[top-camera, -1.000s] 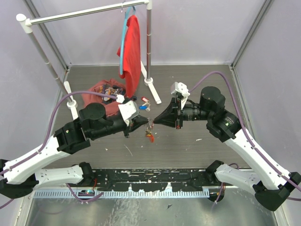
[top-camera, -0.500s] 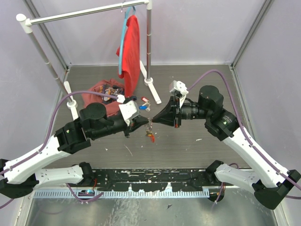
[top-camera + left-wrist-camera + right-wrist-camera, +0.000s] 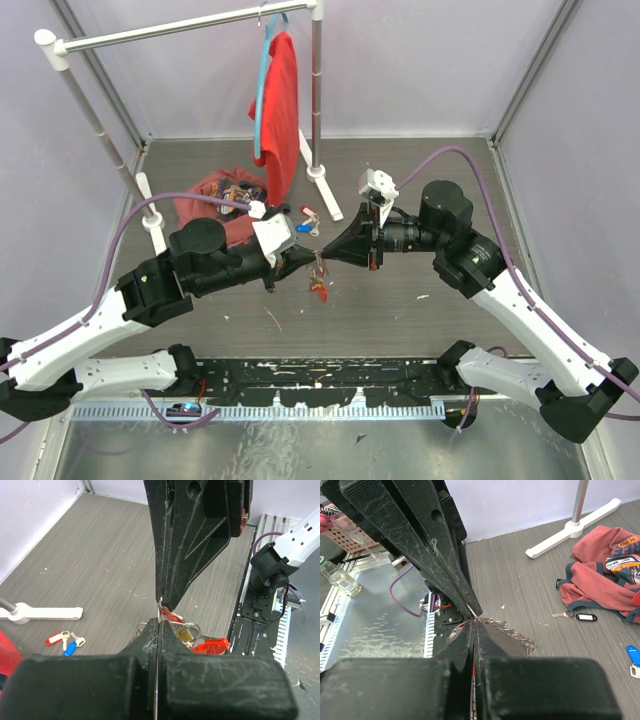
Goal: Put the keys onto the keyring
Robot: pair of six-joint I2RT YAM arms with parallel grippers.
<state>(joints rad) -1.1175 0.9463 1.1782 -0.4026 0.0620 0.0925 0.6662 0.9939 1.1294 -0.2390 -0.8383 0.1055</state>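
keyring (image 3: 318, 287) pinched by closed left end effector (image 3: 311, 259) and closed right end effector (image 3: 328, 257), tips touching, mid-table.

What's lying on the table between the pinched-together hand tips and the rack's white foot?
Loose keys with red and blue tags lie there, just short of the white foot. The top view shows it best, and the left wrist view shows them too.

A red shirt (image 3: 283, 100) hangs on a blue hanger (image 3: 262, 90) from the white clothes rail (image 3: 180, 28) at the back of the grey bench (image 3: 420, 320). A crumpled red garment (image 3: 215, 195) lies near the rail's left post, just beside the hanging shirt.
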